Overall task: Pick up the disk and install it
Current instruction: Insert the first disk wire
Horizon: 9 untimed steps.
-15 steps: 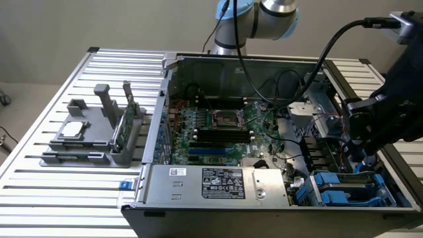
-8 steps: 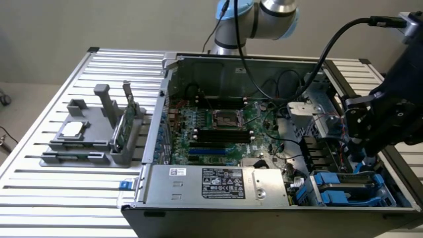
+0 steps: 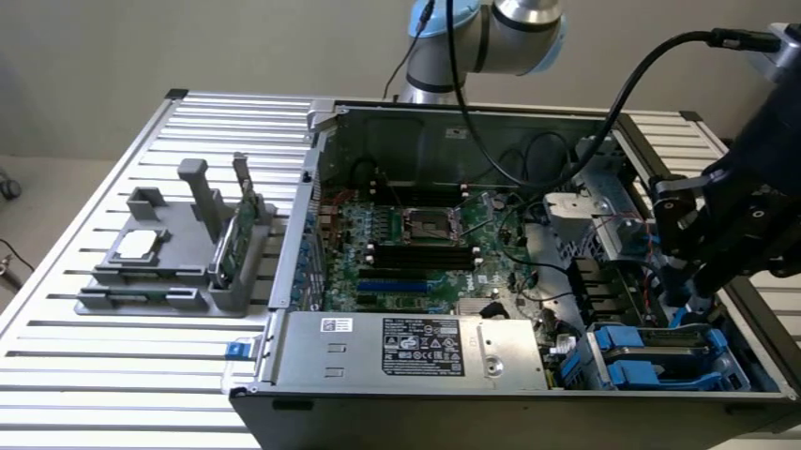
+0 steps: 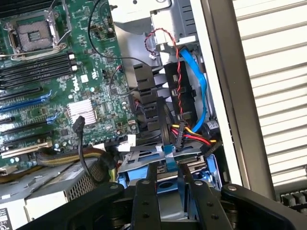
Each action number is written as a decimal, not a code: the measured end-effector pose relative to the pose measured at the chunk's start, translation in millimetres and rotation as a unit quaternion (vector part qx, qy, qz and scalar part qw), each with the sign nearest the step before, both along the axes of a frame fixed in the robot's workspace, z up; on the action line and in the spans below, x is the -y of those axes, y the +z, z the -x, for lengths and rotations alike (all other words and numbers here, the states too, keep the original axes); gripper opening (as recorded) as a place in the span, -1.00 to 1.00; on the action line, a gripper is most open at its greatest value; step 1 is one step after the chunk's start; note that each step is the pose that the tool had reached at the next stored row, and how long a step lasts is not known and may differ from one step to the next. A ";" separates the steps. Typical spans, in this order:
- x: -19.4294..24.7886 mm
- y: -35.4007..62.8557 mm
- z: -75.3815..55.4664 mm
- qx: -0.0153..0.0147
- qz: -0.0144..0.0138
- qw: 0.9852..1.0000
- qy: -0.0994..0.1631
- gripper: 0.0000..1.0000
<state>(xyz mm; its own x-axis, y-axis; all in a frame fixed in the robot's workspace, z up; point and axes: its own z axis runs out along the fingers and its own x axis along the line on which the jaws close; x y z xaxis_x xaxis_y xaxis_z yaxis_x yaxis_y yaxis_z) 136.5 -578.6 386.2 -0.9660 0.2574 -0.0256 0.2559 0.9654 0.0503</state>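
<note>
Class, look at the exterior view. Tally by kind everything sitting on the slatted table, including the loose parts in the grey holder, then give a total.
Open computer case: 1
Grey parts holder: 1
Silver square chip: 1
Green circuit card: 1
Memory sticks: 2
Total: 6

disk [image 4: 140, 161] partly hidden behind hand [image 4: 168, 169]

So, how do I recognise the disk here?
Find the open grey computer case on the slatted metal table. In its near corner at the exterior view's right, beside the silver power supply, lies the flat grey disk, alone framed in blue plastic.
</note>
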 end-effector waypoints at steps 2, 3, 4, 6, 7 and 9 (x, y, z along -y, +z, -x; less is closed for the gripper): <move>-1.1 -0.1 -2.9 0.000 0.000 1.000 -0.004 -0.37; -1.7 -0.1 -4.5 0.000 0.000 1.000 -0.005 -0.37; -2.3 -0.1 -6.3 0.000 0.000 1.000 -0.007 -0.37; -3.6 0.0 -10.5 0.000 0.000 1.000 -0.008 -0.37; -4.2 -0.1 -13.0 0.000 0.000 1.000 -0.009 -0.37; -5.5 0.0 -18.8 0.000 0.000 1.000 -0.010 -0.37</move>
